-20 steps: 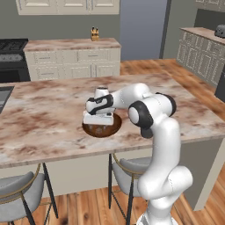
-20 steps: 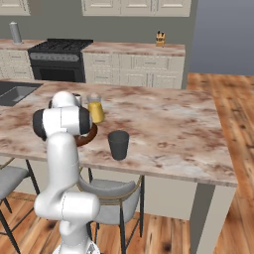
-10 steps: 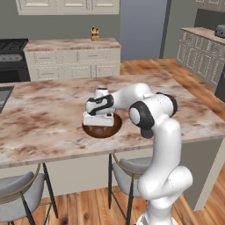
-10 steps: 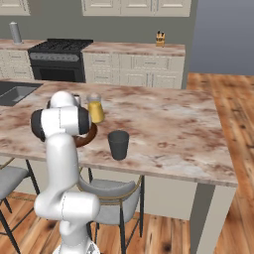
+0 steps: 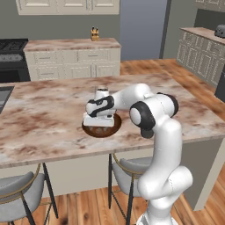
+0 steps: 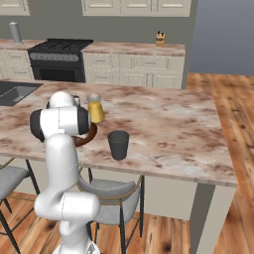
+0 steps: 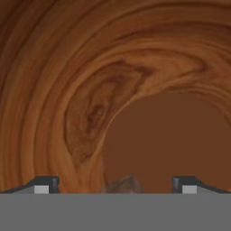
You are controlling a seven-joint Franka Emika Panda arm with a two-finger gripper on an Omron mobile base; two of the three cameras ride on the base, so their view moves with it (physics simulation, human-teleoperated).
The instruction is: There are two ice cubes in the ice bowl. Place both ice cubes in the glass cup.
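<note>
The ice bowl (image 5: 116, 125), wide and of dark reddish-brown wood, stands near the front edge of the marble island. My gripper (image 5: 99, 126) reaches straight down into it. In the hand view the bowl's grained inside (image 7: 90, 67) lies close below, and my gripper (image 7: 115, 187) is open, its fingertips (image 7: 43, 185) wide apart. A small greyish ice cube (image 7: 122, 183) lies on the bowl floor between them, untouched. The arm covers most of the bowl (image 6: 91, 136) in the right base view. The dark grey glass cup (image 6: 118, 145) stands upright on the counter to the bowl's right.
A clear jar of yellow liquid (image 6: 95, 109) stands just behind the bowl. A sink (image 6: 15, 93) is set into the island's far left. Stools (image 5: 17, 193) sit under the front edge. A second stool (image 6: 111, 191) is below the cup.
</note>
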